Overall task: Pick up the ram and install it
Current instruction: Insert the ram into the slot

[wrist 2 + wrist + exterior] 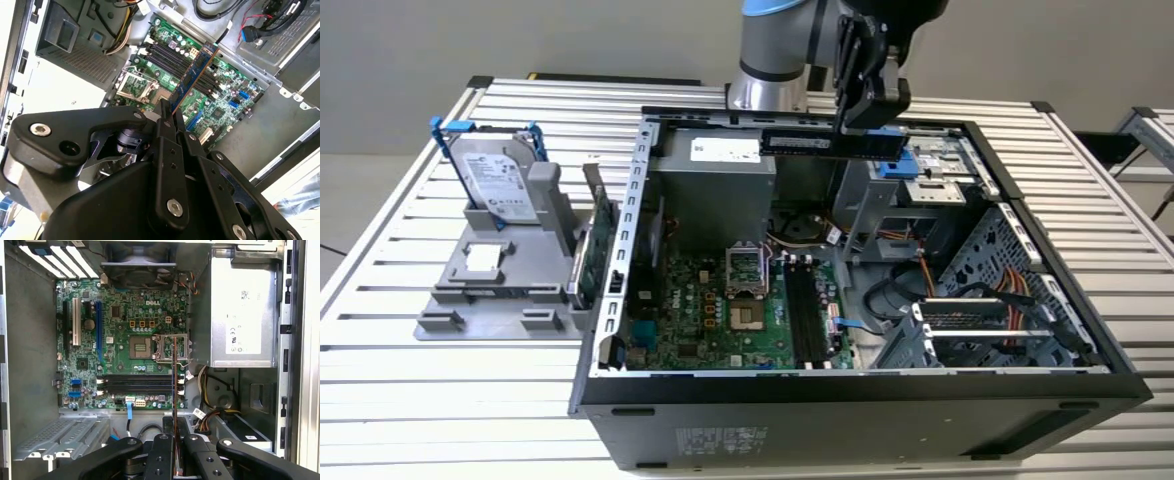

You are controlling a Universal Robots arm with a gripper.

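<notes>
Exterior view's left side is showing a silver hard drive with blue rails, standing upright in a grey stand on the slatted metal table. Just beside the stand, a green expansion card is standing on its edge against the outer wall of the open computer case. Inside the case, the grey power supply is sitting at the far end. The green motherboard is lying on the case floor, with the black memory slots running along its right part.

Above the far rim of the case, the gripper is hanging from the arm and pinching the ram between its fingers. The ram is lying level in the air, well above the motherboard and apart from it. Toward the exterior view's right, a metal drive cage with orange cables is occupying that side of the case.

In both wrist views the ram is reaching out from the black fingers over the motherboard, lying crosswise to the memory slots.
</notes>
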